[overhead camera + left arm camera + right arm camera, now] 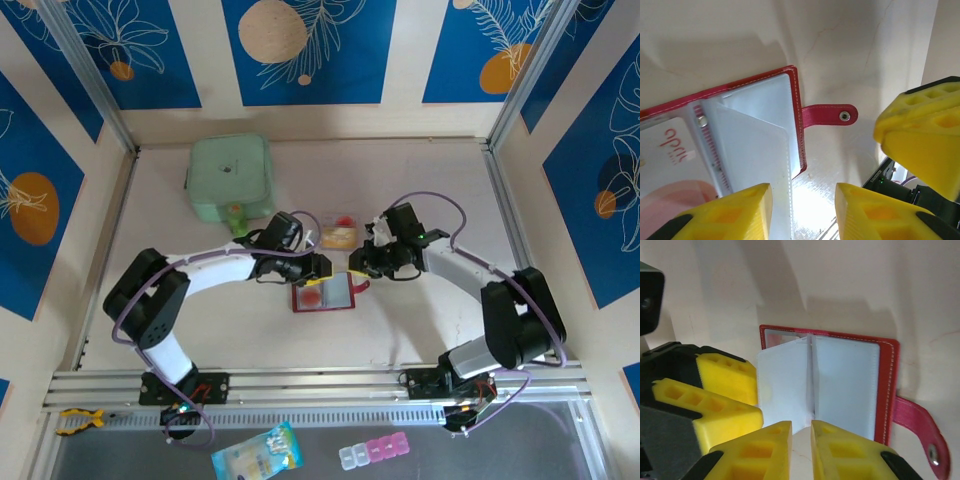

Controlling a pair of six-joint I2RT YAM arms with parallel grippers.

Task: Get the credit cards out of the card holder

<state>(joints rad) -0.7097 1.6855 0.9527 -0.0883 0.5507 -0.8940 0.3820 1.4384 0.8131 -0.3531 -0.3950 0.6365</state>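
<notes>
Pale tabletop (430, 190) ringed by blue patterned panels carries the whole job. The card holder (323, 293) lies open and flat just below both hands, its long axis running from one arm to the other. Its snap tab (830, 114) points toward the right arm.

One whitish card with red marks (670, 160) sits in a sleeve on the half away from the tab. That puts it off to the left of the left gripper (802, 212) and a little ahead of its tips. A small clear box of food sits on the table just beyond both hands, between them.

The left gripper's jaws stand apart and grasp nothing, though a clear leaf edge runs down between them. The right gripper (801, 450) hangs over the tab half. Its jaws are nearly together and hold nothing, clear of the near edge of a clear sleeve (785, 385), which stands partly lifted.

My judgement is that the left hand is nearer the card. The coming move likely turns on shifting left onto that sleeve's open edge, with the right hand empty.
</notes>
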